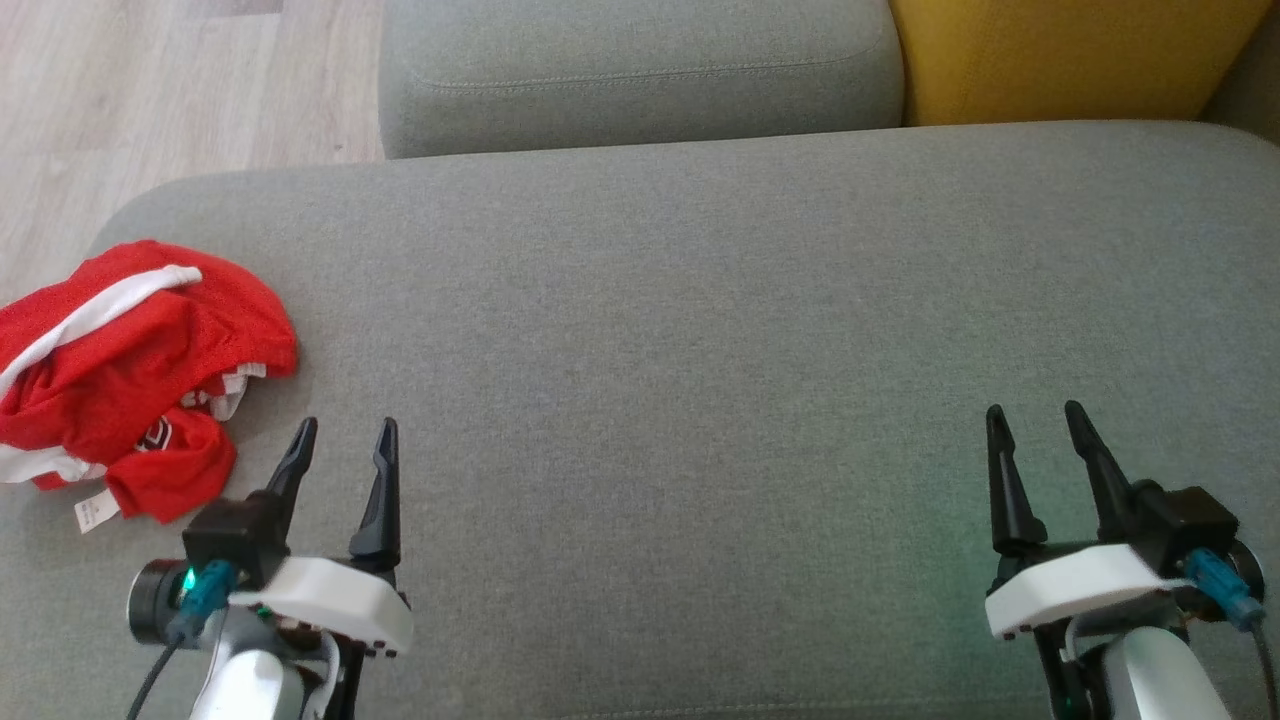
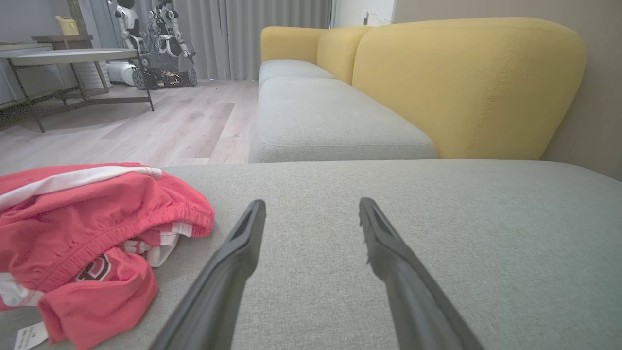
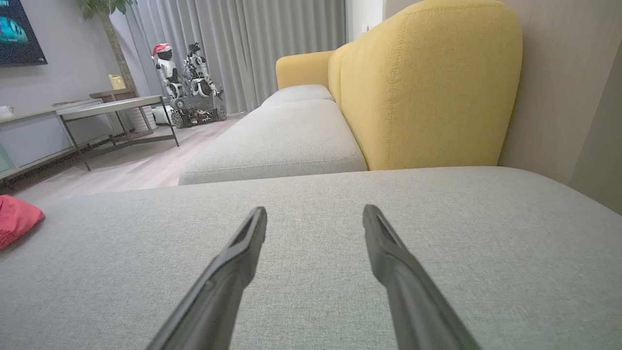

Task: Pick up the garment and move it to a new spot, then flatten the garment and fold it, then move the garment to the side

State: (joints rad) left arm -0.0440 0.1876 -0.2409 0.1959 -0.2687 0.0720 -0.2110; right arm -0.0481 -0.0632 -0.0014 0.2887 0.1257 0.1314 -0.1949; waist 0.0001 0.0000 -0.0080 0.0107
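The garment [image 1: 130, 375] is a crumpled red piece with white stripes and a white tag, lying at the left end of the grey sofa seat [image 1: 700, 330]. In the left wrist view the garment [image 2: 87, 238] sits just left of the fingers. My left gripper [image 1: 345, 430] hovers open over the cushion, a little right of the garment's near corner, holding nothing. Far to the right, my right gripper [image 1: 1035, 410] is open and empty above bare cushion. In the right wrist view a red edge of the garment [image 3: 14, 218] shows at the far left.
A second grey seat cushion [image 1: 640, 70] lies beyond the seat, with a yellow backrest [image 1: 1070, 55] at the top right. Wooden floor [image 1: 150, 90] runs past the sofa's left end. A metal-legged table [image 2: 73, 58] and parked robots [image 2: 155, 39] stand farther off.
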